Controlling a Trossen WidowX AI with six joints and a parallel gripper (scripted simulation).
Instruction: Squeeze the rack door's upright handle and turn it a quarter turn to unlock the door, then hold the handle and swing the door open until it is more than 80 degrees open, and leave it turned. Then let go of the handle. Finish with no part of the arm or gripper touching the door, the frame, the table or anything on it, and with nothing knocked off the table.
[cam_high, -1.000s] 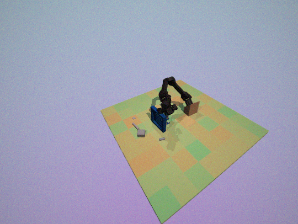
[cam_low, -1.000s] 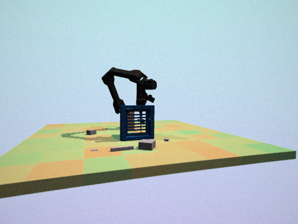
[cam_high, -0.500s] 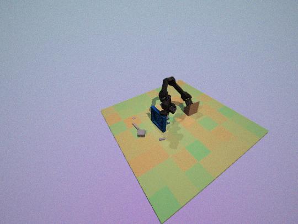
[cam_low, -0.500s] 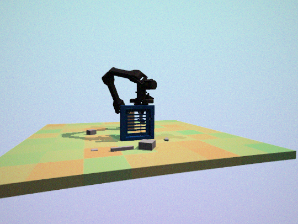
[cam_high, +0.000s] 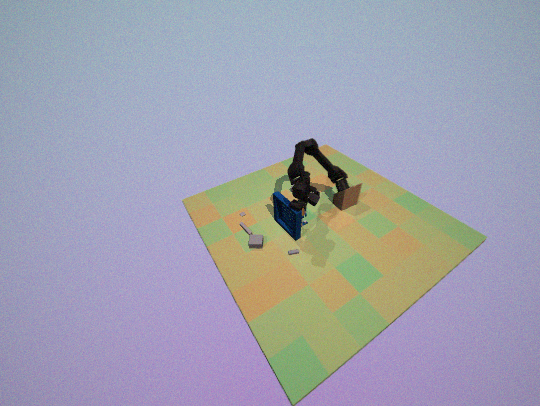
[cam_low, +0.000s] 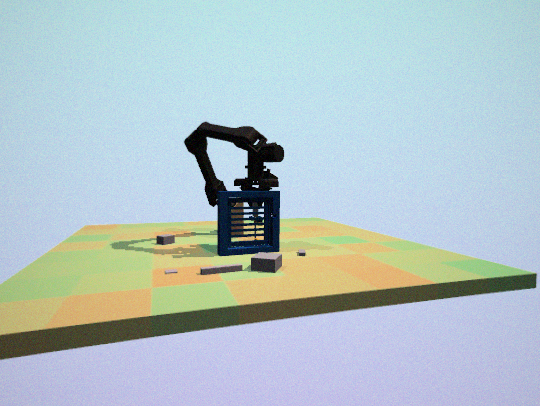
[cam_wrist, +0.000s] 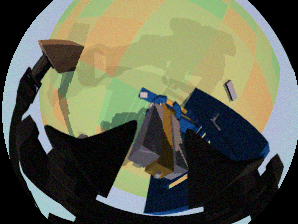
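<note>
The blue rack frame (cam_high: 298, 230) (cam_low: 223, 225) (cam_wrist: 230, 127) stands upright on the table. The slatted door (cam_low: 242, 221) shows through it in the exterior view; its exact angle is hard to tell. My gripper (cam_high: 303, 210) (cam_low: 256, 207) (cam_wrist: 161, 128) points down behind the frame, seen from the exterior view. It is partly open. The yellow-brown upright handle (cam_wrist: 167, 130) stands between the grey fingers in the wrist view, with blue parts around its lower end. Whether a finger touches it cannot be told. The dark gripper body hides part of the door and frame.
Grey blocks lie around the frame: a large one (cam_high: 255, 241) (cam_low: 266, 262), a long bar (cam_high: 245, 228) (cam_low: 221, 269), a small one (cam_high: 293, 252) (cam_low: 301, 253) (cam_wrist: 230, 90) and another block (cam_low: 165, 239). A brown panel (cam_high: 347, 197) (cam_wrist: 62, 54) stands by the arm's base.
</note>
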